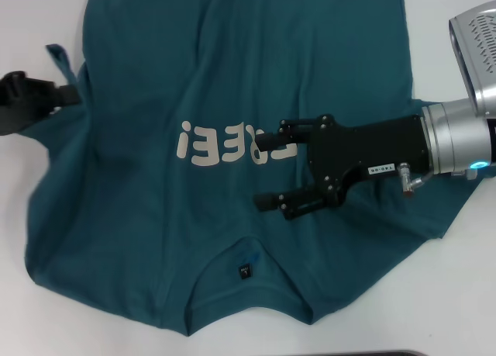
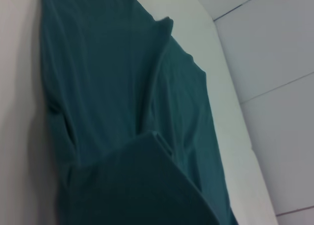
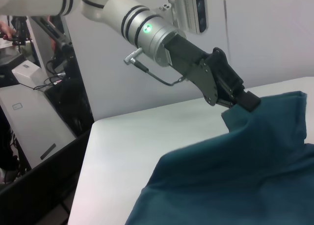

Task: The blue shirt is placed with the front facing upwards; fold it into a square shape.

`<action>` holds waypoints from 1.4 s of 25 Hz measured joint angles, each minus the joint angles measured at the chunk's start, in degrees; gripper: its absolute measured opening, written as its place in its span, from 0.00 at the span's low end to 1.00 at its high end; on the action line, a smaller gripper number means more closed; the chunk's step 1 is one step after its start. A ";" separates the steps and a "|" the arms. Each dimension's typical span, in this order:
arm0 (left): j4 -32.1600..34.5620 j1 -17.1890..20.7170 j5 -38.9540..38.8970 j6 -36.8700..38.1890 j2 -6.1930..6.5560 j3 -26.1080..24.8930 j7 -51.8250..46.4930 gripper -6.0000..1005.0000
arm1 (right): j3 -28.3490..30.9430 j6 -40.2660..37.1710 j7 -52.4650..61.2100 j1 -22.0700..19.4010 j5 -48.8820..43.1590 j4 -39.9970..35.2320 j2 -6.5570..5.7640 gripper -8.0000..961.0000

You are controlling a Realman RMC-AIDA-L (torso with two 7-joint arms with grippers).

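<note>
Two grippers at blue shirt (image 1: 194,100), spread front-up across white table (image 1: 46,317).
Left gripper (image 1: 74,95), frame left: pinched on lifted sleeve edge. Right gripper (image 1: 271,166), centre-right: jaws wide over lettering (image 1: 232,145).

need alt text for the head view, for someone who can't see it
A blue shirt lies front-up on a white table. The left end effector pinches its sleeve at the left edge; the right end effector hovers open over the chest lettering.
</note>
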 joint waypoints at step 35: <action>6.23 2.11 0.16 -5.16 0.13 7.90 4.83 0.72 | 1.52 0.37 0.62 0.43 -0.43 0.70 -0.04 0.96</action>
